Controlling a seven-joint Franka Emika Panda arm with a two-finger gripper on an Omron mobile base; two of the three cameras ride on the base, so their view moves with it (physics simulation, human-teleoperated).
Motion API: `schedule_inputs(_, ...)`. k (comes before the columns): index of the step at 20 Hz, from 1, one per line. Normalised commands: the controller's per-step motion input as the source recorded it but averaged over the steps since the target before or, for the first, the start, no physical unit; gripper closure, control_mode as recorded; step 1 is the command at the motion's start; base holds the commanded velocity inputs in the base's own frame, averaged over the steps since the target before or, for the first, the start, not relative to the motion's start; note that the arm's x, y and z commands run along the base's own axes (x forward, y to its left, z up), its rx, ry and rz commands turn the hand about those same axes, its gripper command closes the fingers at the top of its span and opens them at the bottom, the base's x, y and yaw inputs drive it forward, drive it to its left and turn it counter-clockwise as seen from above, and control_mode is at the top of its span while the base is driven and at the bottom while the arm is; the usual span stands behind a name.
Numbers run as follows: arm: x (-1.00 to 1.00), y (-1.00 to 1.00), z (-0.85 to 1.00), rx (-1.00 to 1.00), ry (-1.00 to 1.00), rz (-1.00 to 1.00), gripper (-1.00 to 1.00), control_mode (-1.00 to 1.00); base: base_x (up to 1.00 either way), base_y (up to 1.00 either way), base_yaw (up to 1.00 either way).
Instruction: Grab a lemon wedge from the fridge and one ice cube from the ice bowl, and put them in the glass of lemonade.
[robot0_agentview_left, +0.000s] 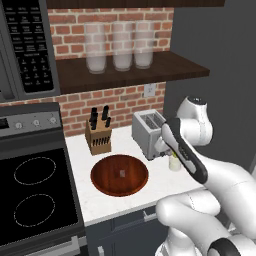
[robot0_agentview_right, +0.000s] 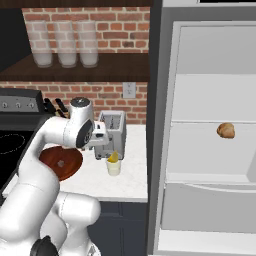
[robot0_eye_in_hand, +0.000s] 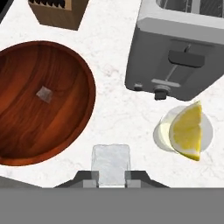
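Note:
My gripper (robot0_eye_in_hand: 110, 178) is shut on a clear ice cube (robot0_eye_in_hand: 110, 165), held above the white counter between the ice bowl and the glass. In the right base view the gripper (robot0_agentview_right: 103, 146) hangs in front of the toaster. The reddish-brown ice bowl (robot0_eye_in_hand: 52, 127) (robot0_agentview_left: 102, 176) (robot0_agentview_right: 72, 167) lies to the left and holds one more ice cube (robot0_eye_in_hand: 44, 93). The glass of lemonade (robot0_eye_in_hand: 162, 133) (robot0_agentview_left: 174, 162) (robot0_agentview_right: 113, 169) stands right of my hand. A yellow lemon wedge (robot0_eye_in_hand: 188, 130) (robot0_agentview_right: 113, 158) sits in it. The fridge (robot0_agentview_right: 210, 150) stands open.
A grey toaster (robot0_eye_in_hand: 175, 48) (robot0_agentview_left: 148, 130) stands just behind the glass. A knife block (robot0_agentview_left: 98, 135) is behind the bowl, and the stove (robot0_agentview_left: 35, 190) is to the left. Frosted jars (robot0_agentview_left: 120, 47) line the shelf above. A brown lump (robot0_agentview_right: 226, 130) rests on a fridge shelf.

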Motion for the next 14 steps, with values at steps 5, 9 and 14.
schedule_inputs(5, 0.04, -0.32, 0.27, 0.0, 0.0, 0.0, 1.0, -1.0, 0.0, 0.0, 0.0)
schedule_inputs(9, 0.25, -0.17, 0.03, -0.02, 0.04, -0.01, 1.0, -1.0, 0.0, 0.0, 0.0)
schedule_inputs(14, 0.31, -0.25, 0.0, -0.02, 0.08, -0.05, 1.0, -1.0, 0.0, 0.0, 0.0)
